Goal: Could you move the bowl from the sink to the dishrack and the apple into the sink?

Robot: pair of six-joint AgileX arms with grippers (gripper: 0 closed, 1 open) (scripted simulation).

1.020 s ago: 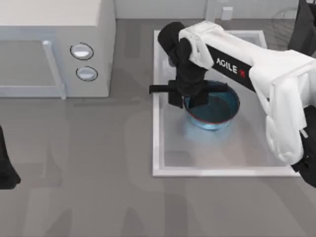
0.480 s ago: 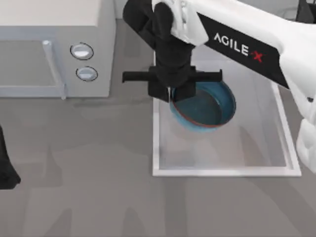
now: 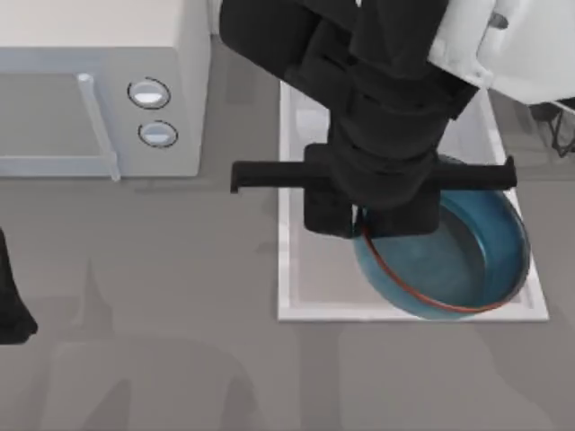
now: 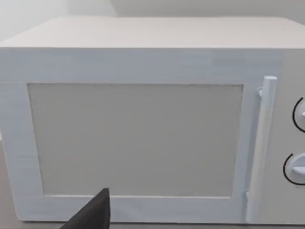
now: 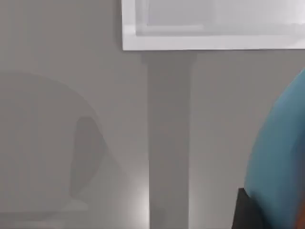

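Two arms shared a plain grey table [image 3: 162, 359] whose top carried soft, blurred shadows. A white microwave [image 3: 99, 81] stood at the table's far left, with two round knobs [image 3: 149, 93] beside its door handle; the left wrist view faced that door squarely, with a pale wall behind the appliance.

At the left edge of the top view sat the dark left gripper [image 3: 11, 305], parked; whether its fingers were apart or together I cannot tell.

On the right half of the table lay the white sink [image 3: 296, 312], a shallow rectangular basin with a raised rim. Above it, large in the top view, hung the right arm, and the right gripper [image 3: 364, 226] was clenched on the left part of the bowl's rim. The blue bowl [image 3: 467, 260] with its thin red-brown edge hung in the air over the near right corner of the sink, its outline crossing the sink's near rim. In the right wrist view the bowl's blue side [image 5: 281, 157] showed close by, with grey table beneath and the sink's white rim [image 5: 209, 43] farther off.

At the right edge of the top view, thin black wires of the dishrack [image 3: 561, 126] showed beside the sink.
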